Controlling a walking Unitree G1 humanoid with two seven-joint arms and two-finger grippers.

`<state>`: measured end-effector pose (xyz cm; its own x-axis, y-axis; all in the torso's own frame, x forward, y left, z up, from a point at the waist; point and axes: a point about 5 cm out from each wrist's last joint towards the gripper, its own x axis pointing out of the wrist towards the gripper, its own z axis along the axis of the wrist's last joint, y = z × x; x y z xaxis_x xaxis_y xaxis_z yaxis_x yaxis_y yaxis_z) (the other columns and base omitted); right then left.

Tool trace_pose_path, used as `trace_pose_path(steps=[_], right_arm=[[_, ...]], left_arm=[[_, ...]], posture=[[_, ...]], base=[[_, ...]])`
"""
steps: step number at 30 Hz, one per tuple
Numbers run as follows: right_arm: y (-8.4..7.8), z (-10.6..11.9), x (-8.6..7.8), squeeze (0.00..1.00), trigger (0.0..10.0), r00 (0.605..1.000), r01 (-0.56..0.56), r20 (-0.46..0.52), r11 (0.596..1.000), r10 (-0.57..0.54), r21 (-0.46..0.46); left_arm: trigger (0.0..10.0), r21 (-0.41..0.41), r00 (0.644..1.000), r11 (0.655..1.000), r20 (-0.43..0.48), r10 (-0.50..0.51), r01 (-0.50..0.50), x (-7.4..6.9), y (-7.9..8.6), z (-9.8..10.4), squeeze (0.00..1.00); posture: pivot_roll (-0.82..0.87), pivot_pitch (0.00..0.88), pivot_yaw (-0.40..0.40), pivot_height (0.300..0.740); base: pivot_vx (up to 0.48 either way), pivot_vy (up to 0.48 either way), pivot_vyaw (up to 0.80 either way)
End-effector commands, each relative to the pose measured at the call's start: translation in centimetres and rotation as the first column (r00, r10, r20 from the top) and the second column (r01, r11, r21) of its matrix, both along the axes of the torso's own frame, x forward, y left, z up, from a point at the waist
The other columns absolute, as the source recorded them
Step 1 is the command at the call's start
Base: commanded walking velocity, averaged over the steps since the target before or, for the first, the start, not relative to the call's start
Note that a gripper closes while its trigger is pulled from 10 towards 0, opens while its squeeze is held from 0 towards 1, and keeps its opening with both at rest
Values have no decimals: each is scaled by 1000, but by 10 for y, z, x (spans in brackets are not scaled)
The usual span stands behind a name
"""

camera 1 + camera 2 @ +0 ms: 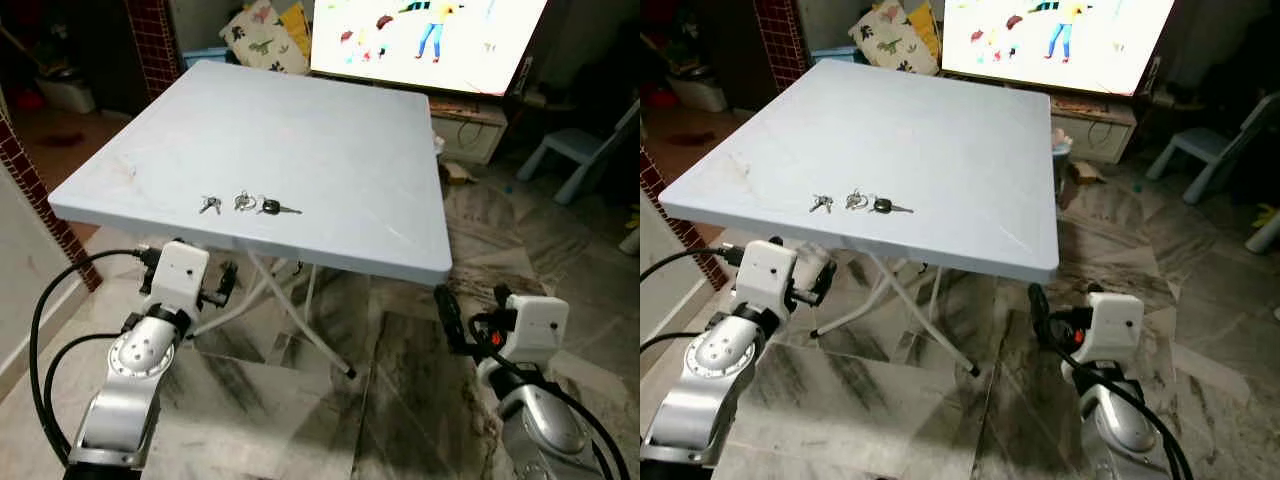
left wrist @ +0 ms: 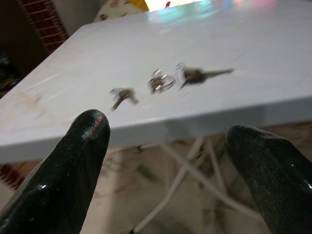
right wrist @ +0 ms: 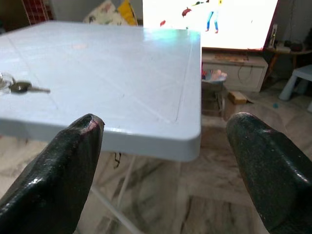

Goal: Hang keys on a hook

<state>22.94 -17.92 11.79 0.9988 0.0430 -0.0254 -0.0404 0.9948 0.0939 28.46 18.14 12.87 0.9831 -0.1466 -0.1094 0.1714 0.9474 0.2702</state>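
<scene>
A bunch of keys (image 1: 245, 205) lies near the front edge of a pale blue folding table (image 1: 300, 120): two small keys, a ring and a black-headed key in a row. My left gripper (image 2: 168, 129) is open a little above and in front of the table edge, with the keys (image 2: 161, 83) straight beyond its fingers. My right gripper (image 3: 165, 122) is also open with nothing in it. It is held low off the table's front right corner, and the black-headed key (image 3: 19, 87) shows far to one side.
White crossed legs (image 1: 300, 320) stand under the table on a marble floor. A lit screen (image 1: 430, 30) and a low stand (image 1: 470, 125) are behind it. A blue child's chair (image 1: 575, 155) is at the right, and a brick pillar (image 1: 30, 190) at the left.
</scene>
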Motion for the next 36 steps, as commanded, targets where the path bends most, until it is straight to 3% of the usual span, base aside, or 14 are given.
trace_pose_path(steps=[1,5,15,21,31,36], right_arm=[[-5,2,1,0,10000,1000,30,9,1000,-30,3],[-9,5,3,0,10000,997,68,25,997,-68,25],[-2,-1,3,0,10000,987,149,42,984,-154,100],[-3,-4,0,0,10000,985,163,42,980,-169,112],[-5,-10,-11,0,10000,994,111,1,991,-111,69],[-5,0,-17,0,10000,1000,-22,17,999,21,49]], left_arm=[[10000,-24,999,999,8,-38,38,4,-9,5,0],[10000,-25,993,993,0,-119,119,5,-23,5,0],[10000,5,971,972,-53,-235,235,11,-28,10,0],[10000,1,962,964,-68,-265,265,12,-35,10,0],[10000,-82,975,980,-118,-190,181,2,-34,-6,0],[10000,-99,983,986,-111,-148,137,-6,-29,-4,0]], posture=[[102,0,-87,740],[116,0,-72,740],[130,0,37,740],[124,0,63,740],[98,0,-17,740],[81,0,-26,740]], base=[[0,0,0],[0,0,0],[0,0,0],[0,0,0],[0,0,0],[0,0,0]])
